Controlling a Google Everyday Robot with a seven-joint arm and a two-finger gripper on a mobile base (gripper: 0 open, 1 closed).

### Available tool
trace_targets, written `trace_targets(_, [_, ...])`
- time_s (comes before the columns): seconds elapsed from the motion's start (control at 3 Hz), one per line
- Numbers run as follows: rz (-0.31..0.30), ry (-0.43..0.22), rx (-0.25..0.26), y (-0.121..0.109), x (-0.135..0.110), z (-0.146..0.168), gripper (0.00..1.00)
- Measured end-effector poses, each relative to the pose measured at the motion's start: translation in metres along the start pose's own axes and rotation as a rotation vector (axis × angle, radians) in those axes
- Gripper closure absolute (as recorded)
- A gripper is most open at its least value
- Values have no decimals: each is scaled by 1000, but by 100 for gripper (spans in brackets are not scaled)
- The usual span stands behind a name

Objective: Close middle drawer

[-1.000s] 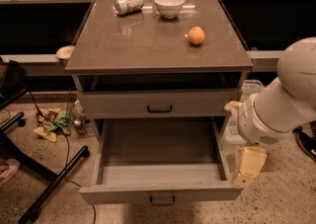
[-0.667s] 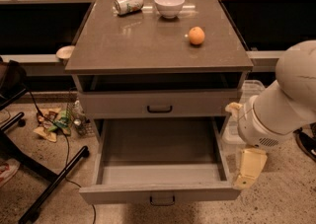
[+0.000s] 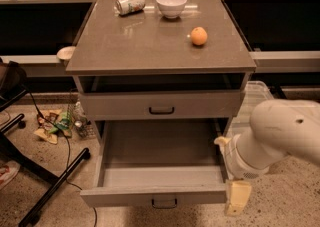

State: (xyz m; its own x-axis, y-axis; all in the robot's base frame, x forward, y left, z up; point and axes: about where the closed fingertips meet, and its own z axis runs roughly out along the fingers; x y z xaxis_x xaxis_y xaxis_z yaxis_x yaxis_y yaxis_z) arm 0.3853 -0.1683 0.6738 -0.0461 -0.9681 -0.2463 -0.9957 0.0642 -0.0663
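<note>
Atop the cabinet [image 3: 150, 46] sit one can [image 3: 130, 4], one bowl [image 3: 171, 5], one orange [image 3: 199, 36]. One middle drawer [image 3: 155, 195] stands open; one gripper [image 3: 234, 191] beside its right corner, open.

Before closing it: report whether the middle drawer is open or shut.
Open: the middle drawer is pulled far out, interior exposed. The gripper sits by its right front corner.

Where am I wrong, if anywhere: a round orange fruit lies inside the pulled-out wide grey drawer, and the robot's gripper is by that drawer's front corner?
Wrong on the fruit. The camera view shows the round orange fruit on the grey cabinet top, not in the pulled-out wide grey middle drawer. The gripper is indeed by that drawer's front corner, on the view's right.
</note>
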Motion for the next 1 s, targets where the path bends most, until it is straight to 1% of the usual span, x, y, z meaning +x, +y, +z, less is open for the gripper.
trace_targets(0.33, [-18,-46,-32,16,8,46,0])
trace_targets(0.67, [-16,-94,-61,32,14,84,0])
trace_targets(1.0, [-16,-101,-64,33,15,89,0])
